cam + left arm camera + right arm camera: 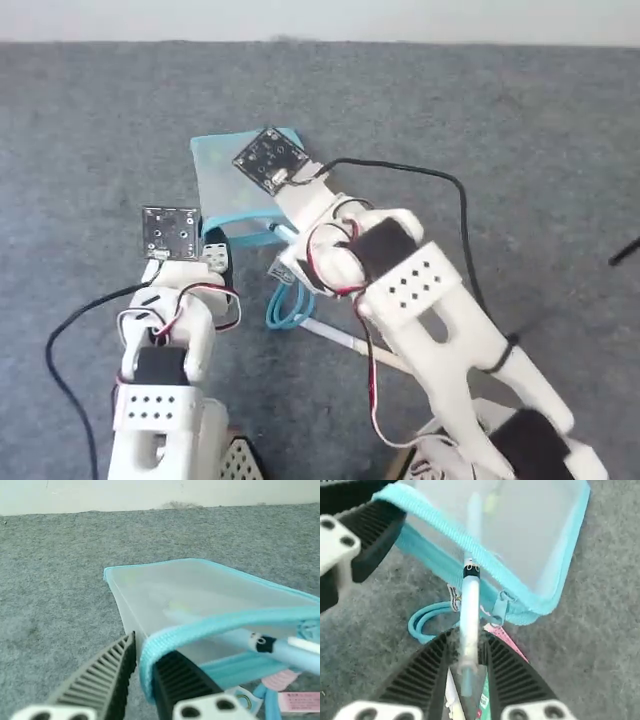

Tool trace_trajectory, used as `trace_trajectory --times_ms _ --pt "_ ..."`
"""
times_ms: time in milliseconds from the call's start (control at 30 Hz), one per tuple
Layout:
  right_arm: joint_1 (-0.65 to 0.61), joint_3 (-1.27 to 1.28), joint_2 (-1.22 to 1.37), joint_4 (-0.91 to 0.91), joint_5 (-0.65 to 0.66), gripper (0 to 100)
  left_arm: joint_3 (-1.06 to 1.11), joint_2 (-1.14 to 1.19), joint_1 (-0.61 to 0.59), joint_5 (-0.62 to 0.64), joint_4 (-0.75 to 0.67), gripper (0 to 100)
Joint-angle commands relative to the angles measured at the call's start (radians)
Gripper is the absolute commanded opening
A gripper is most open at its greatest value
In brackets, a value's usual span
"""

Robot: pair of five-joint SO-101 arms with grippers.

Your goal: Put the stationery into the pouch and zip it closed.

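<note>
Pouch (222, 190) lies on grey carpet (500, 120) in the high view, with both arms at its open edge. In the left wrist view, the left gripper (145, 652) pinches the pouch's raised teal zip edge. In the right wrist view, the right gripper (467, 640) clamps a pale blue pen (470, 600) whose front end is inside the pouch mouth.

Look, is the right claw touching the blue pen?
Touching. In the right wrist view, the right gripper pinches the blue pen between both fingers, with the pen's far end poking into the pouch.
</note>
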Motion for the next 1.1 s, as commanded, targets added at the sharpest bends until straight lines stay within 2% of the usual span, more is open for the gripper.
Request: trace_trajectory --times_ms 0,233,1067 --pt "-0.002 -0.003 0.008 -0.03 -0.023 0.7 -0.019 0.012 0.003 -0.011 -0.028 1" --pt "-0.002 0.054 0.05 -0.122 -0.064 0.9 -0.019 0.012 0.003 -0.011 -0.028 1" --pt "-0.002 0.058 0.05 -0.107 -0.064 1.0 -0.019 0.012 0.005 -0.011 -0.028 1"
